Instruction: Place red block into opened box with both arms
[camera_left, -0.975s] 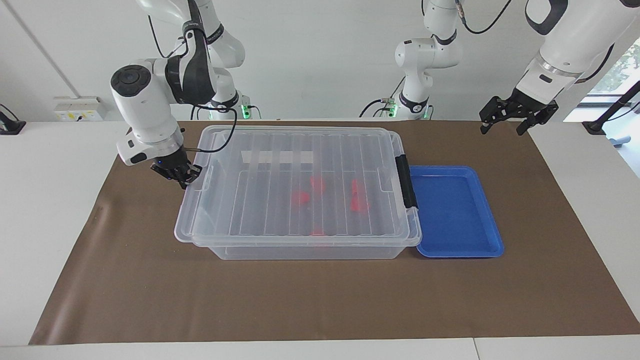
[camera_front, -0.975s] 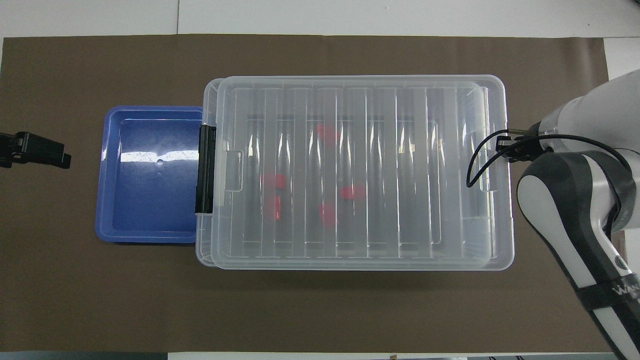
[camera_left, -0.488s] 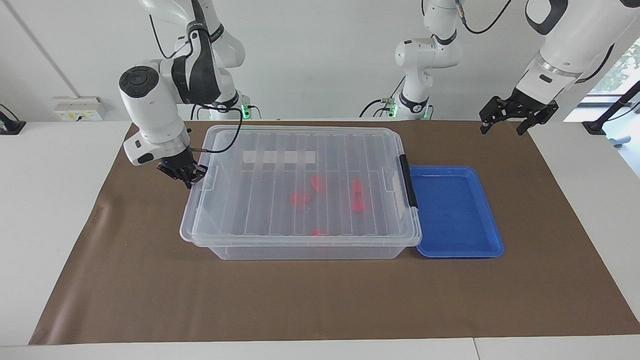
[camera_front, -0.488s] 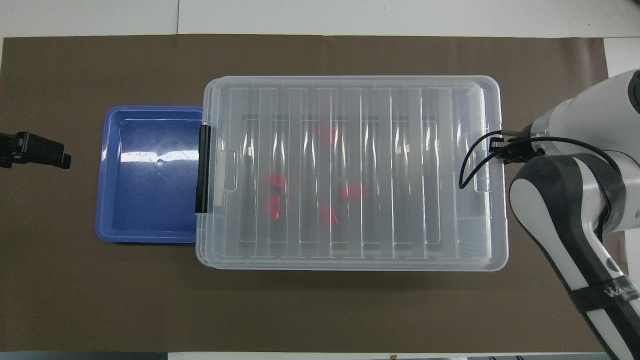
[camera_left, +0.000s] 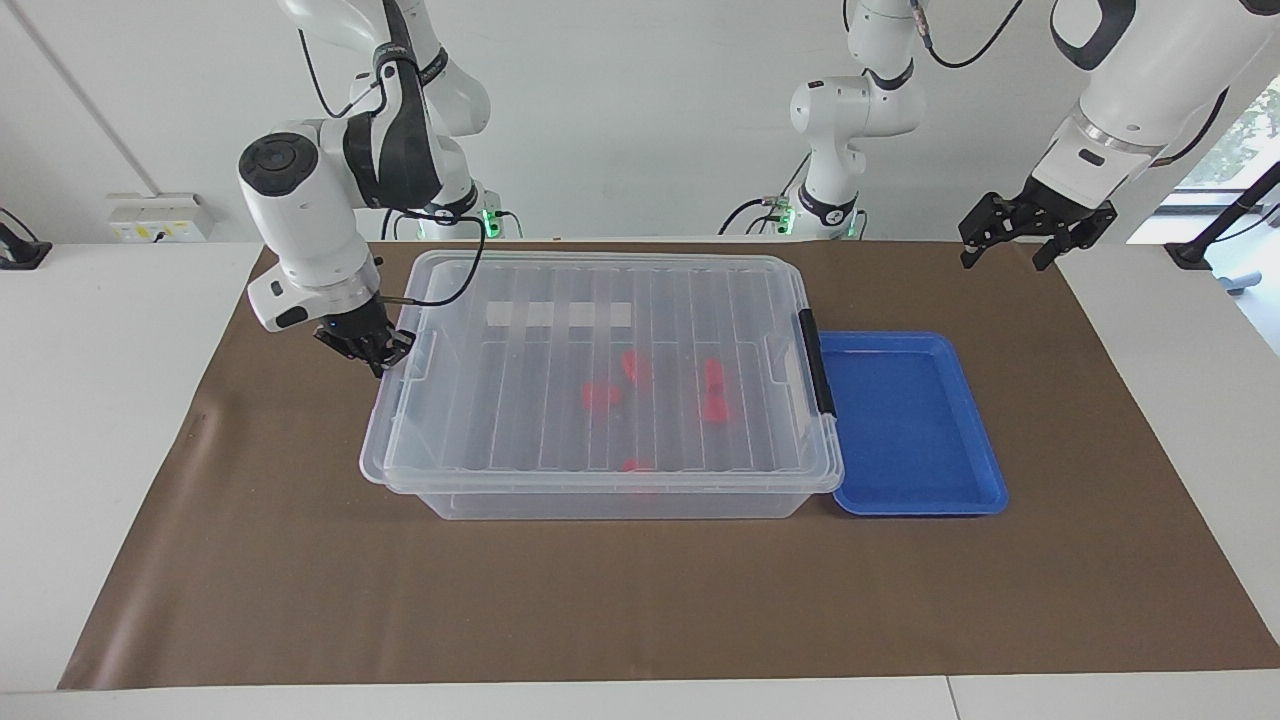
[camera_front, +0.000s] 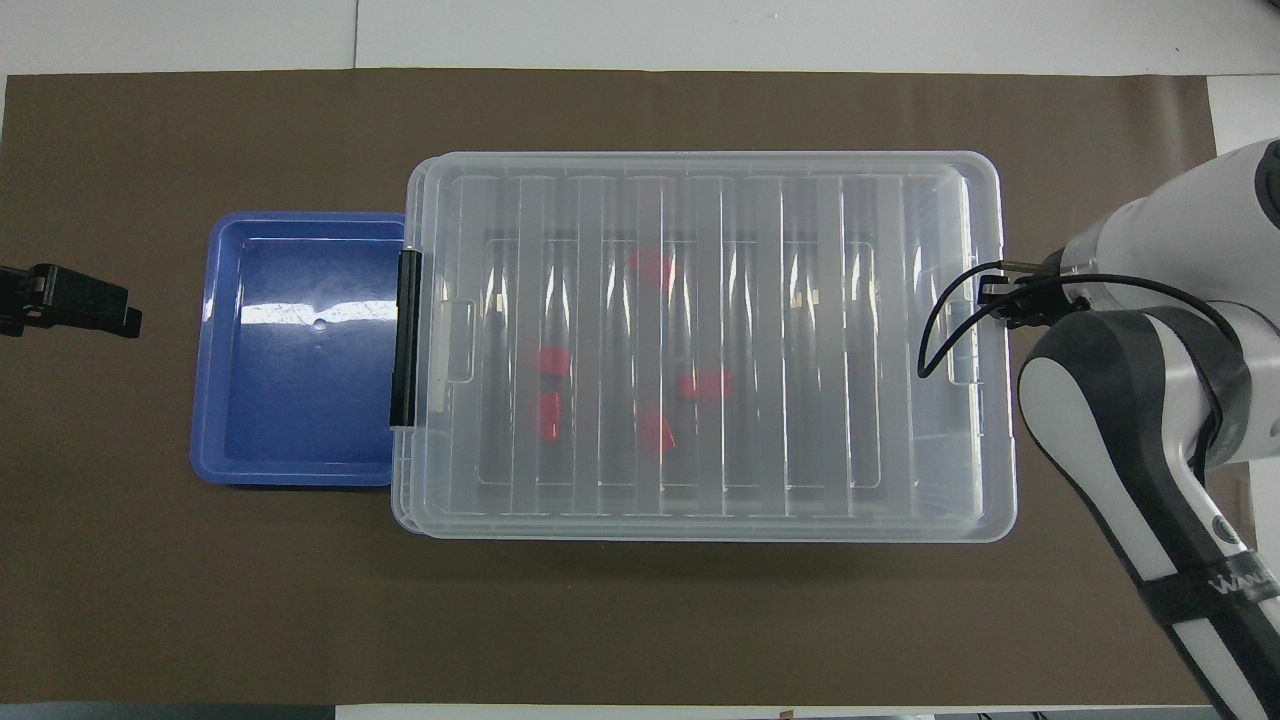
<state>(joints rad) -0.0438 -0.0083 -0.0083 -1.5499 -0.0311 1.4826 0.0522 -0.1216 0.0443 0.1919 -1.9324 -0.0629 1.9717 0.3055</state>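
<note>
The clear box (camera_left: 600, 500) (camera_front: 700, 525) stands mid-table with its ribbed lid (camera_left: 560, 300) (camera_front: 800, 180) lying flat on it. Through the lid, several red blocks (camera_left: 601, 396) (camera_front: 553, 362) show on the box floor. At the end of the lid toward the right arm's end of the table, my right gripper (camera_left: 372, 352) is shut on the rim. In the overhead view the right arm covers it. My left gripper (camera_left: 1003, 262) (camera_front: 90, 300) hangs open and empty over the mat's edge at the left arm's end, waiting.
A black latch (camera_left: 820, 365) (camera_front: 408, 352) sits on the box's end toward the left arm. Beside that end lies a shallow blue tray (camera_left: 985, 440) (camera_front: 300, 400) with nothing in it. Brown mat (camera_left: 600, 600) covers the table.
The lid's end held by my right gripper has slid slightly toward the blue tray. The right arm shifted slightly toward the box. The left arm stayed still.
</note>
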